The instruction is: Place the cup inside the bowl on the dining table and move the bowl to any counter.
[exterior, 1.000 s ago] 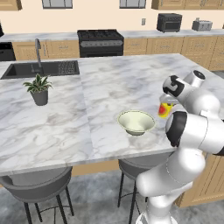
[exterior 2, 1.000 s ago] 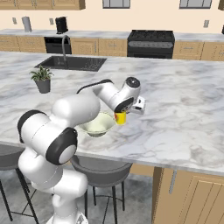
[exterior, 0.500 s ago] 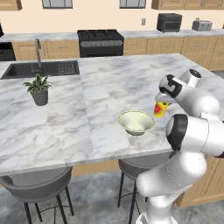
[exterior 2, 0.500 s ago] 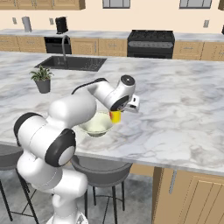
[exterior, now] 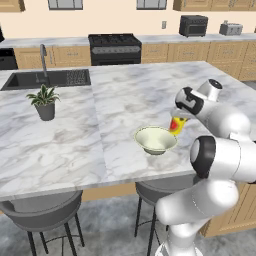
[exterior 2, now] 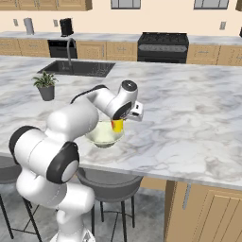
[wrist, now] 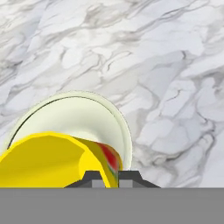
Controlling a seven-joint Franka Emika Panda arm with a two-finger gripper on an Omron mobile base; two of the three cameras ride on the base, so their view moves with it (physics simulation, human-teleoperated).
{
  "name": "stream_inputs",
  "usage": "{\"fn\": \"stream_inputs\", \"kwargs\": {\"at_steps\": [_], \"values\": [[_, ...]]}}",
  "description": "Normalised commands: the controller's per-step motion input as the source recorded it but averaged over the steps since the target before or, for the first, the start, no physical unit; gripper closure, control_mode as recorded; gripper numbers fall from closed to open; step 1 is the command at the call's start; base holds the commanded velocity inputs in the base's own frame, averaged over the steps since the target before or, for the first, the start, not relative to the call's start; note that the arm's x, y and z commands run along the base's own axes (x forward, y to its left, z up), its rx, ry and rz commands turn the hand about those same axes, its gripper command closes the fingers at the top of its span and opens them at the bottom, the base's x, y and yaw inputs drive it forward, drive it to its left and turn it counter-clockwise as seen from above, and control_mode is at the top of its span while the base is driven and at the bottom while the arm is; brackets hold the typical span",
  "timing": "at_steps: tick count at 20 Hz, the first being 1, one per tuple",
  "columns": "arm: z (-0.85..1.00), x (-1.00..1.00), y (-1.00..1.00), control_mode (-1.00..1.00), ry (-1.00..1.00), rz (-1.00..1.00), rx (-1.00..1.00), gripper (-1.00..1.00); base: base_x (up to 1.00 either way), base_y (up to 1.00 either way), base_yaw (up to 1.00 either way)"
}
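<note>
The pincer (wrist: pixel 105 180) pinched the rim of the cup (wrist: pixel 52 159), fingers pressed on its wall. In the hand view, the bowl (wrist: pixel 87 116) on the desk (wrist: pixel 166 65) lay to the lower left, just beyond the cup. The cup hung tilted above the bowl's near rim, not yet inside

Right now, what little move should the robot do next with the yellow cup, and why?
Probably slide a bit further over the bowl, then lower. The gripper is shut on the cup, which hangs above the bowl's near rim, not its middle. In the hand view the cup covers just part of the bowl, so letting go now might tip it onto the dining table.
</note>
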Motion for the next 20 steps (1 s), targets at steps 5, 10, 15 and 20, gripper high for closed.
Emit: {"fn": "stream_inputs", "kwargs": {"at_steps": [5,10,15,20], "values": [[0.0,-0.1,0.3,-1.0,0.0,0.0,0.0,1.0,0.0,0.0,0.0],[0.0,-0.06,0.3,-1.0,0.0,0.0,0.0,1.0,0.0,0.0,0.0],[0.0,-0.02,0.25,-1.0,0.01,0.0,0.0,1.0,0.0,0.0,0.0],[0.0,0.0,0.0,-1.0,0.0,0.0,0.0,1.0,0.0,0.0,0.0]]}}
